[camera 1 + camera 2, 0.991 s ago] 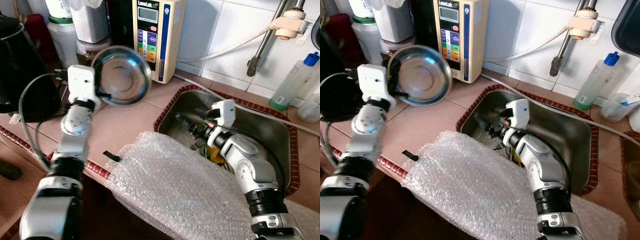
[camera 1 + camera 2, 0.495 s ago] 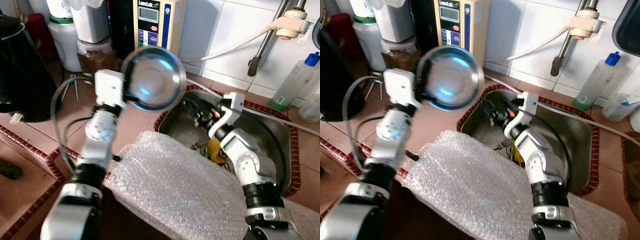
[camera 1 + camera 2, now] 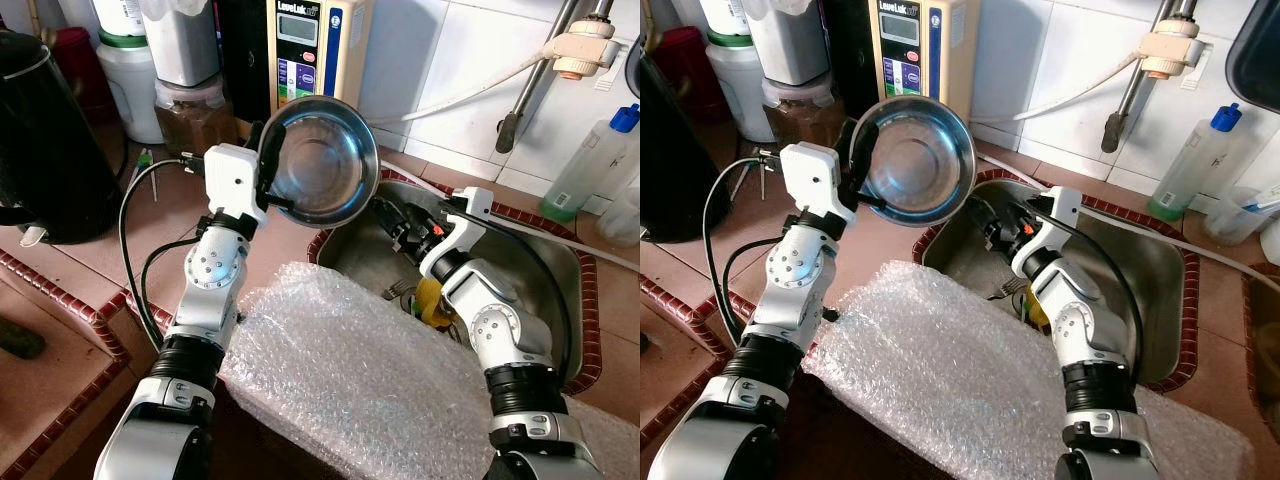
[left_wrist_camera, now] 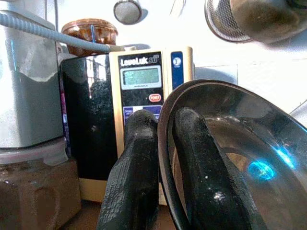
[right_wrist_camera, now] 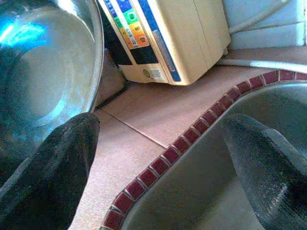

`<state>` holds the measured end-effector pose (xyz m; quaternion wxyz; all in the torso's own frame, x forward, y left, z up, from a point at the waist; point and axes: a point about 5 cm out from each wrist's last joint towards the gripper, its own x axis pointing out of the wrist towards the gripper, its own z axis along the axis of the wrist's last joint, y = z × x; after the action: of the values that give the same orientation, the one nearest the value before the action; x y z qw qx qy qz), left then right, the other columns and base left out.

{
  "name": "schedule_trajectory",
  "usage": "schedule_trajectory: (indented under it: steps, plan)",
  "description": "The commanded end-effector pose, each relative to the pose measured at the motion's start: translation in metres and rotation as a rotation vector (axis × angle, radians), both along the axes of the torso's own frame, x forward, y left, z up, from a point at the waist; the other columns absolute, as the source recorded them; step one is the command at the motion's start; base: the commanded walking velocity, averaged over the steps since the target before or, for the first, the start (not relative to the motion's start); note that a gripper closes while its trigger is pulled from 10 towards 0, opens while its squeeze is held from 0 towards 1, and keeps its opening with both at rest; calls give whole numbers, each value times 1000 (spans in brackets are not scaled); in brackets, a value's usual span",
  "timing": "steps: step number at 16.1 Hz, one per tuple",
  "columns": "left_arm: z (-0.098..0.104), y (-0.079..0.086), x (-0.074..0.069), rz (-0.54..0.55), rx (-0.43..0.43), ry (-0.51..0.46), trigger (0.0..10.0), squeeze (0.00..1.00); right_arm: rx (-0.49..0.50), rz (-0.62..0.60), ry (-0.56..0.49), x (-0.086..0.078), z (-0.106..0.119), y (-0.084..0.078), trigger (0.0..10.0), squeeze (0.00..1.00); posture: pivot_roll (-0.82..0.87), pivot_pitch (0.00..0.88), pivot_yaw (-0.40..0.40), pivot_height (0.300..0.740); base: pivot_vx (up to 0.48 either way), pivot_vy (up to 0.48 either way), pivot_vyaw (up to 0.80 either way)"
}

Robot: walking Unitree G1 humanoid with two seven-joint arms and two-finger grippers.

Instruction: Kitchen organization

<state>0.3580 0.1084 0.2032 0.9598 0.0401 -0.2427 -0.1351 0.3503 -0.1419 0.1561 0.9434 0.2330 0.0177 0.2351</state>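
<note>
A round steel bowl [image 3: 322,160] is held tilted in the air above the counter, just left of the sink [image 3: 545,262]. My left gripper [image 3: 268,172] is shut on its rim, with one finger [image 4: 191,143] inside the bowl [image 4: 240,158] and the other behind it. My right gripper [image 3: 396,222] stands open over the sink's far-left corner, pointing at the bowl [image 5: 43,76]. Its fingertips [image 5: 57,158] are close to the bowl's lower rim with nothing between them.
A sheet of bubble wrap [image 3: 350,380] drapes over the counter's front edge. A yellow item [image 3: 432,302] and cutlery lie in the sink. A water ioniser [image 3: 312,60], jars [image 3: 188,110] and a black kettle [image 3: 45,130] line the back. A blue-capped bottle [image 3: 592,165] stands right.
My left arm carried the bowl rightwards from over the counter to the sink's left edge. My right gripper turned towards the bowl.
</note>
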Motion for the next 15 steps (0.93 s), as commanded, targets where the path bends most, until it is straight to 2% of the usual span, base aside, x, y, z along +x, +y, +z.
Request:
schedule_trajectory:
  steps: [1, 3, 4, 6, 10, 11, 13, 14, 15]
  plan:
    - [0, -3, 1, -16, 23, 12, 0, 0, -8, -52, -49, 5, 12, -8, 10000, 0, -25, 0, -36, 740, 0, 0, 0]
    - [1, 2, 3, 4, 32, 15, 0, 0, -3, -103, -79, 5, 17, -17, 10000, 0, -28, 0, -34, 740, 0, 0, 0]
    - [-1, 4, 3, 4, 29, 22, 0, 0, 31, -112, -115, 5, 24, -21, 10000, 0, -30, 0, -31, 740, 0, 0, 0]
    - [-2, 1, 2, -6, 32, 25, 0, 0, 78, -88, -132, 4, 29, -20, 10000, 0, -31, 0, -30, 740, 0, 0, 0]
    - [-3, -9, -1, -36, 28, 28, 0, 0, 127, 49, -165, -2, 34, 1, 10000, 0, -31, 0, -32, 740, 0, 0, 0]
    - [-2, -11, -2, -45, 19, 24, 0, 0, 111, 70, -156, -3, 31, 6, 10000, 0, -27, 0, -32, 740, 0, 0, 0]
    - [0, -17, -5, -69, 14, 14, 0, 0, 95, 54, -127, -1, 26, 7, 10000, 0, -25, 0, -32, 740, 0, 0, 0]
    - [0, -18, -5, -72, 12, 14, 0, 0, 102, 57, -113, -1, 24, 7, 7765, 0, -25, 0, -32, 740, 0, 0, 0]
    - [-1, -20, -7, -81, 10, 13, 0, 0, 94, 49, -109, 0, 23, 8, 0, 0, -26, 0, -31, 740, 0, 0, 0]
